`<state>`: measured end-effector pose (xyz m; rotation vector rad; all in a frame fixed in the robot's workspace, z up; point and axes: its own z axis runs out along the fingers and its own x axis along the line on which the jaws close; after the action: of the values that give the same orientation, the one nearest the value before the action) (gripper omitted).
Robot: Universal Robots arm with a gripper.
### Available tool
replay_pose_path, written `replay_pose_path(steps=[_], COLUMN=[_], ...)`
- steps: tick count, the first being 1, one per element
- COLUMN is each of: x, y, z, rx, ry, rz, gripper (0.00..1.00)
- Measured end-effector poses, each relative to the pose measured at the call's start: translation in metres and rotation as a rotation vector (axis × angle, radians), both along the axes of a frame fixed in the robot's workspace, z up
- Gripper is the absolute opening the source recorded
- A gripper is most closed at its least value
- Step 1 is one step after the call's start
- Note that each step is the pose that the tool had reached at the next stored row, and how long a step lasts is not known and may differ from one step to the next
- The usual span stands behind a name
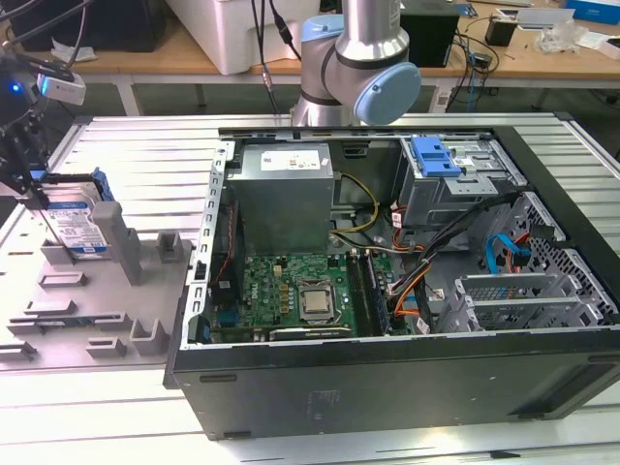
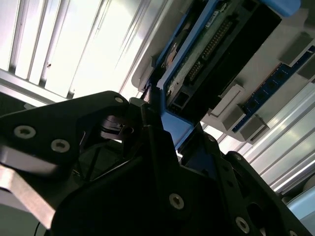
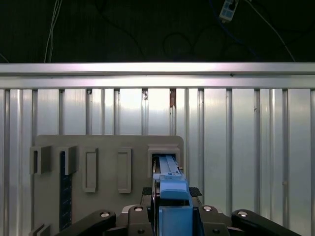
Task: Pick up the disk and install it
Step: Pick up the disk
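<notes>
The disk (image 1: pixel 74 219) stands on edge at the exterior view's left, in a slot of the grey fixture plate (image 1: pixel 97 320). It is a silver drive with a white-and-blue label and a blue carrier rail. My gripper (image 1: pixel 36 182) comes down on its top corner and is shut on the blue rail. In the first wrist view the blue rail of the disk (image 3: pixel 172 184) sits squeezed between the black fingers of the gripper (image 3: pixel 172 196). In the second wrist view the disk (image 2: pixel 209 42) reaches away from the gripper (image 2: pixel 158 117), which clamps its blue end.
The open computer case (image 1: pixel 387 373) lies to the exterior view's right, with a grey power supply box (image 1: pixel 282 199), a motherboard (image 1: pixel 300 291) and a drive cage topped by a blue latch (image 1: pixel 434 155). The arm's base (image 1: pixel 358 58) stands behind it. Grey posts (image 1: pixel 121 237) rise beside the disk.
</notes>
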<state>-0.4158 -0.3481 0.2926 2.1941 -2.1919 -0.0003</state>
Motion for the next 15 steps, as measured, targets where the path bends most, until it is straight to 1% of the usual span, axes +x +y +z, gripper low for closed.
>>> replay_pose_path(steps=[12,15], x=[0.0000,0.0000], y=[0.0000,0.0000], z=[-0.0003,-0.0003], rx=[0.0000,-0.0027], ry=[0.0000,-0.0003], rz=[0.000,0.000], gripper=[0.37,0.37])
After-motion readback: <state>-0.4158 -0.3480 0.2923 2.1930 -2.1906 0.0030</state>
